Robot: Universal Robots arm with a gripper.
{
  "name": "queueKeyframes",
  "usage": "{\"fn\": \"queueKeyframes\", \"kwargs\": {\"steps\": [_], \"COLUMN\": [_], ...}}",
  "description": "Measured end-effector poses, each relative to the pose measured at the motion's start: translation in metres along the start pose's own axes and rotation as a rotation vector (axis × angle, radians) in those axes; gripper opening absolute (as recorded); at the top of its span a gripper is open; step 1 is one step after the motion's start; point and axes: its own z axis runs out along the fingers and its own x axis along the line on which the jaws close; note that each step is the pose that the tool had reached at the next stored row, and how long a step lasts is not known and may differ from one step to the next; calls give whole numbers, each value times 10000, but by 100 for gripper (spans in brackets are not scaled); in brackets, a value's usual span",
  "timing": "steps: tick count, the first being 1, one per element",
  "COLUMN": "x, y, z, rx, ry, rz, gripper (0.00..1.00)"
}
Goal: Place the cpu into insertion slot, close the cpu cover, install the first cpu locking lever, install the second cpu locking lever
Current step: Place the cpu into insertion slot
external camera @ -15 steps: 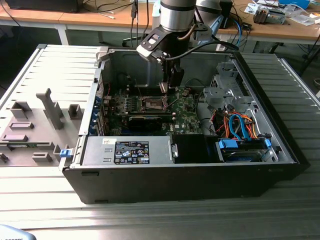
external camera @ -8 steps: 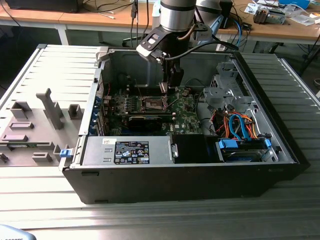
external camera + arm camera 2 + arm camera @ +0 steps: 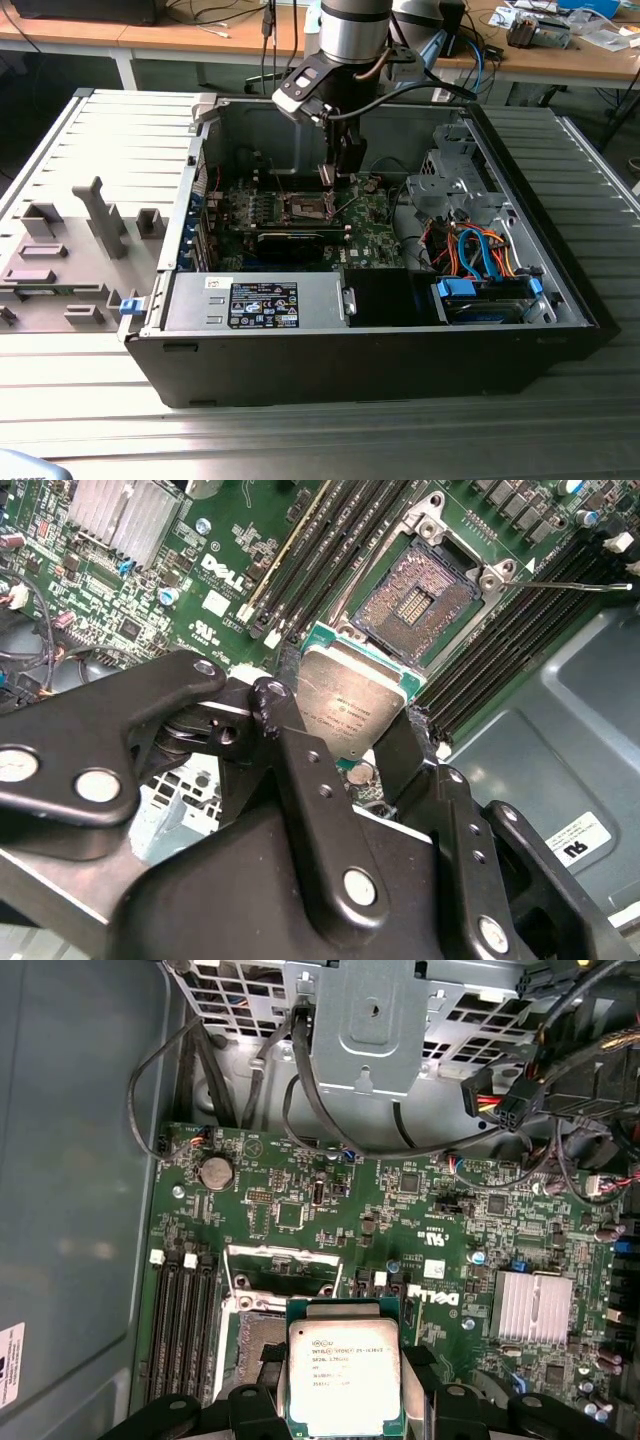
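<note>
Inside the computer case [image 3: 350, 360], above the green board [image 3: 250, 520], my gripper [image 3: 345, 735] pinches the cpu [image 3: 350, 705] by two opposite edges, metal face showing, near the insertion slot [image 3: 420, 600], whose dark centre lies uncovered.

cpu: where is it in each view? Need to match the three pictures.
Exterior view: too small to tell apart; look at the tip of the gripper, near the insertion slot.
Second wrist view: the cpu is clamped between the fingers, tilted, beside the open slot.
First wrist view: the cpu, grey face showing, is between the fingers, partly over the slot.
Shared landmark: the insertion slot.
</note>
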Motion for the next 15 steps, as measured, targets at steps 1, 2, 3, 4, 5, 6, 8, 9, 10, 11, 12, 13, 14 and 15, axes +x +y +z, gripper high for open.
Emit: {"fn": "queueKeyframes", "kwargs": {"steps": [1,2,3,4,5,6,8,9,10,11,12,13,14,15], "x": [0,0,0,0,0,0,0,0,0,0,0,0,0,0], "y": [0,0,0,0,0,0,0,0,0,0,0,0,0,0], "z": [0,0,0,0,0,0,0,0,0,0,0,0,0,0], "rx": [1,1,2,2,3,4,5,6,6,6,8,8,9,10], "ry": [0,-1,-1,-1,-1,-2,-2,-2,-2,-2,-2,-2,-2,-2], "rz": [15,38,53,72,92,109,147,176,191,207,235,250,266,292], "gripper": [54,54,54,54,54,54,54,54,54,54,54,54,54,54]}}
